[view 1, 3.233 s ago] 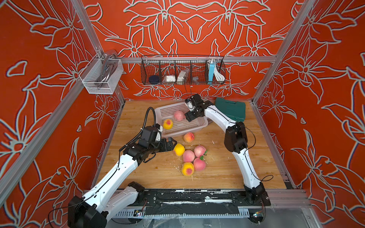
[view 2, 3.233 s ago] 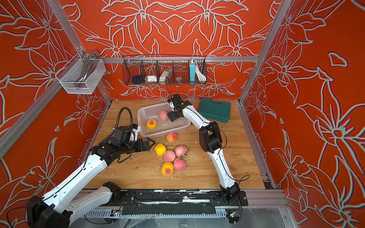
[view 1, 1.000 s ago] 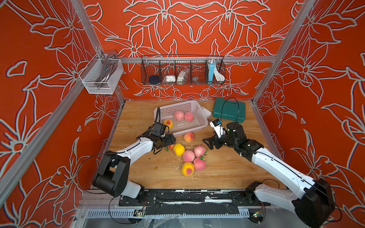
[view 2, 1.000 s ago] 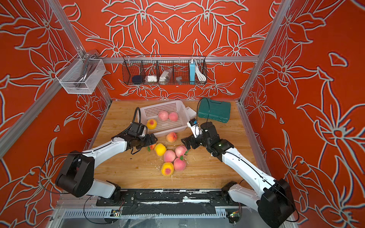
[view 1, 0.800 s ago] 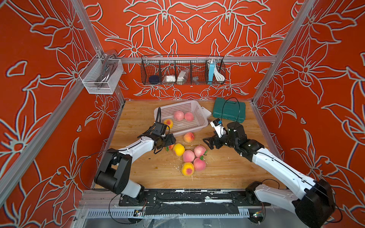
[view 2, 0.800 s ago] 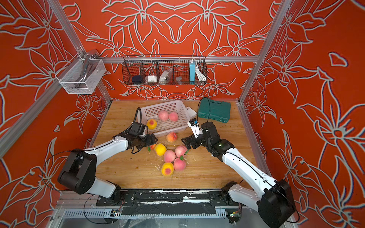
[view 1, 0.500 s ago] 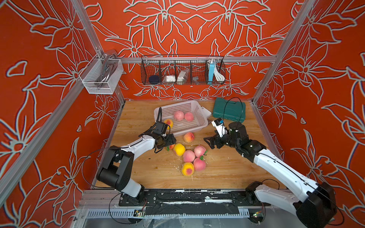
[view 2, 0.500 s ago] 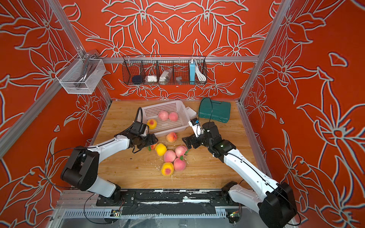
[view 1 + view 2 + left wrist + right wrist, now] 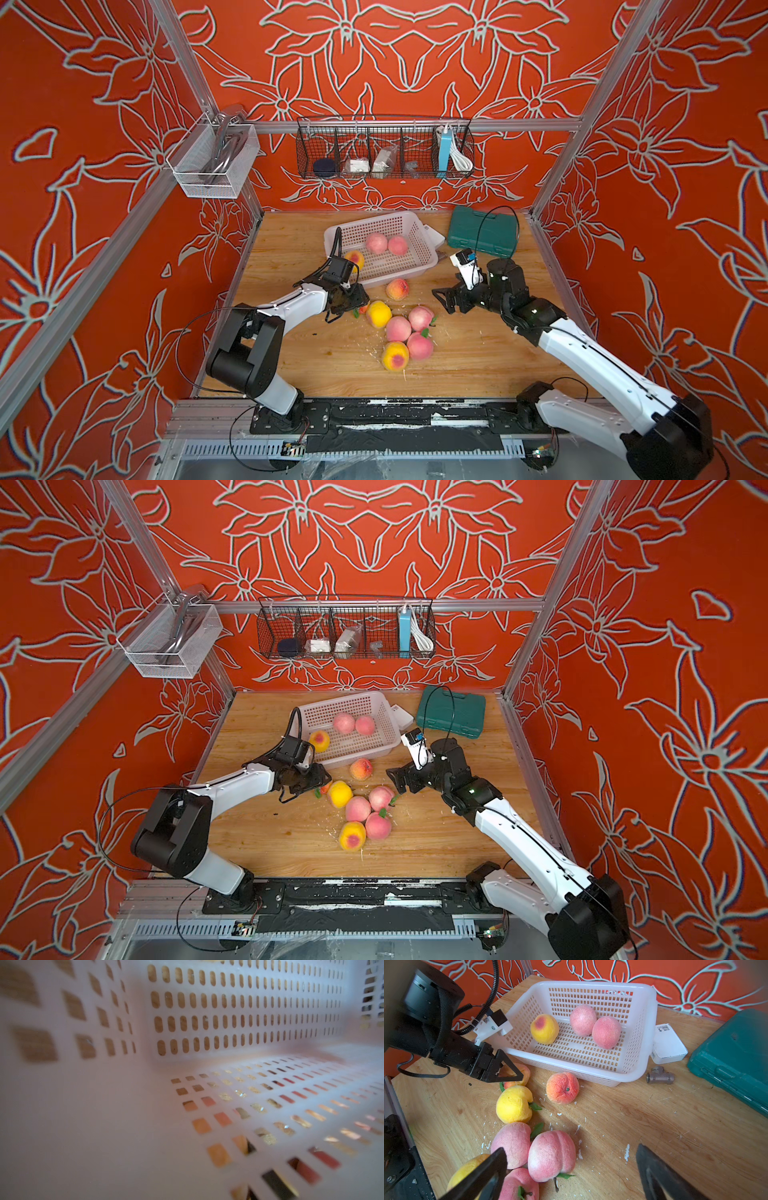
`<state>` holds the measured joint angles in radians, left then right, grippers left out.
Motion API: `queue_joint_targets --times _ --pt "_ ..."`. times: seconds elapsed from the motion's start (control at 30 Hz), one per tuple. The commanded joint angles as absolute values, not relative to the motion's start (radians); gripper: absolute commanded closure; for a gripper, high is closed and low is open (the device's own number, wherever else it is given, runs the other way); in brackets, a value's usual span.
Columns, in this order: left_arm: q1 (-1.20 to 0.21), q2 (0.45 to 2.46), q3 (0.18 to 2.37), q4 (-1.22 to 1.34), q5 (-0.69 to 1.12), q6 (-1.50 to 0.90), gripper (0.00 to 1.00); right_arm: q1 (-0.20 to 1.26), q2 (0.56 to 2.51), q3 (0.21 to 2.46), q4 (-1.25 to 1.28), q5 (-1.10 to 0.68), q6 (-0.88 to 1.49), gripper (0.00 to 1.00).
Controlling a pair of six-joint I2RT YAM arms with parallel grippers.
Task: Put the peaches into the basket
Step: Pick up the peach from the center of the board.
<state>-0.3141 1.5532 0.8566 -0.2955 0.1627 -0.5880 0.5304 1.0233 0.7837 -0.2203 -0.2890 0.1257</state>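
Reaching left gripper (image 9: pixel 360 302): fingers straddle an orange-red peach (image 9: pixel 526 1072) on the table (image 9: pixel 457 365), just beside the basket (image 9: pixel 591 984); I cannot tell whether they are clamped on it.
Right gripper (image 9: pixel 441 300): fingers spread wide, empty, above the loose peaches (image 9: pixel 513 1104).
Basket contents: three peaches (image 9: pixel 583 1019).
Loose peaches: six, clustered before the basket.

Bare table (image 9: pixel 478 357) is lying open right of and nearer than the loose peaches (image 9: pixel 398 328). The basket (image 9: pixel 409 272) is walling off their far side, the green case (image 9: pixel 482 237) is occupying the far right, and the left gripper (image 9: pixel 359 305) is crowding their left.
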Motion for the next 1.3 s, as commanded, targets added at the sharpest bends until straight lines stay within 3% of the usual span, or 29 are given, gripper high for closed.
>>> queue_joint_targets --times 0.0,0.53,0.77,1.27 --pt "-0.311 1.549 0.862 -0.323 0.169 -0.588 0.49 0.525 1.010 0.767 -0.225 -0.281 0.138 0.01" --pt "-0.375 1.257 0.845 -0.526 0.114 -0.579 0.51 0.522 1.010 0.769 -0.223 -0.287 0.145 0.01" --pt "-0.397 1.150 0.948 -0.658 0.097 -0.546 0.51 0.521 1.010 0.768 -0.218 -0.287 0.147 0.01" --pt "-0.370 1.368 1.294 -0.682 0.055 -0.373 0.49 0.519 1.017 0.759 -0.188 -0.317 0.150 0.01"
